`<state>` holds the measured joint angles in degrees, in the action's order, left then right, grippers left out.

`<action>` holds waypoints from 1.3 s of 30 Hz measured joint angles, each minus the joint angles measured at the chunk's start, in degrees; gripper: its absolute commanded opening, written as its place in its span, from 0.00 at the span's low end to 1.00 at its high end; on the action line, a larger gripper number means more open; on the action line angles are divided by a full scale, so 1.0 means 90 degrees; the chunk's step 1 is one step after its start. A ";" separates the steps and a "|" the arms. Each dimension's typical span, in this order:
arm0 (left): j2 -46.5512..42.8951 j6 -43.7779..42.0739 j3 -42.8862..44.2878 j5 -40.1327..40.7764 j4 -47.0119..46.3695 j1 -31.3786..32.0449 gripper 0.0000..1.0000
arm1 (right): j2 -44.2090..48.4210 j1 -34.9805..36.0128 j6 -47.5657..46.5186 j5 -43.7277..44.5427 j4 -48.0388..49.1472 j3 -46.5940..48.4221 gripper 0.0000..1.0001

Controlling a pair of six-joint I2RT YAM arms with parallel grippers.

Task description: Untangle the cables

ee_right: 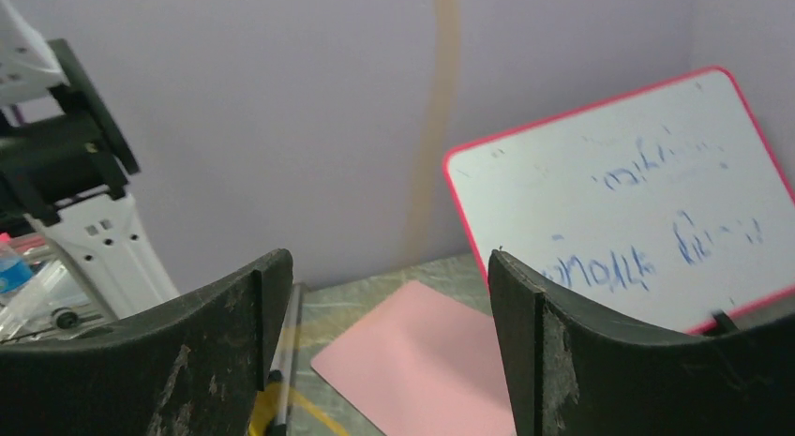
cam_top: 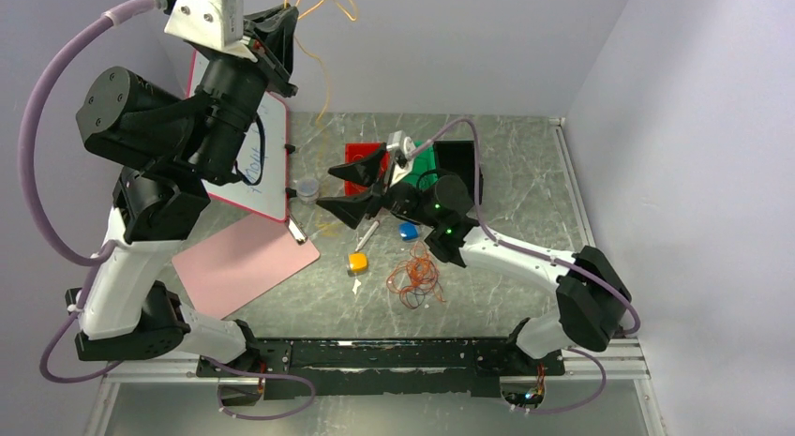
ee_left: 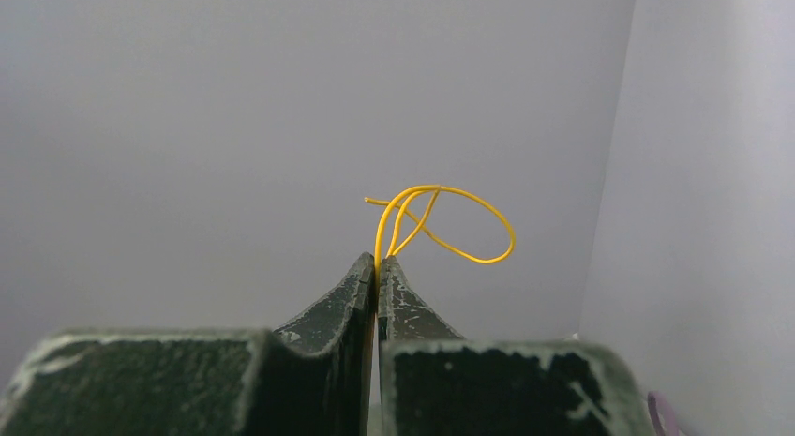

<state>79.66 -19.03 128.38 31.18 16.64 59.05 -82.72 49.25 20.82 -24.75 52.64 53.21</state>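
— Where's the thin yellow wire (ee_left: pixel 431 187)?
— Up high, pinched in the left gripper's (ee_left: pixel 377 263) pressed-together jaws, trailing down. The orange-red wire tangle (cam_top: pixel 415 277) lies on the grey marbled worktop (cam_top: pixel 525 173).
— And the right gripper (cam_top: pixel 352 189)?
— Jaws spread wide, well above the worktop.

The wire (ee_left: pixel 439 187) in my black, white-scuffed left gripper (ee_left: pixel 377 265) is bright yellow. Below, on the grey-green marbled table (cam_top: pixel 534 258), I see an orange-red tangle (cam_top: pixel 417 278), a pink sheet (cam_top: pixel 246 263), a white board (cam_top: pixel 270 159) with a pink rim and blue writing, a yellow block (cam_top: pixel 357 262) and a blue block (cam_top: pixel 408 231).
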 measured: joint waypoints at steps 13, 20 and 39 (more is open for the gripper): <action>-0.0090 0.0219 -0.0109 -0.0124 0.0041 0.0000 0.07 | -0.1001 0.0168 -0.0214 -0.0092 -0.0153 0.1241 0.00; -0.0138 0.0219 -0.0185 -0.0141 0.0066 0.0000 0.07 | -0.1158 0.0165 -0.0160 -0.0044 -0.0211 0.1241 0.00; -0.0775 0.2183 -0.2759 -0.0376 0.0916 -0.0935 0.07 | -0.0146 -0.0860 0.0393 0.1870 -0.3041 0.1022 0.00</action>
<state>72.69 0.62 103.55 27.79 24.88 50.63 -84.03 41.52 24.36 -7.92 25.28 62.41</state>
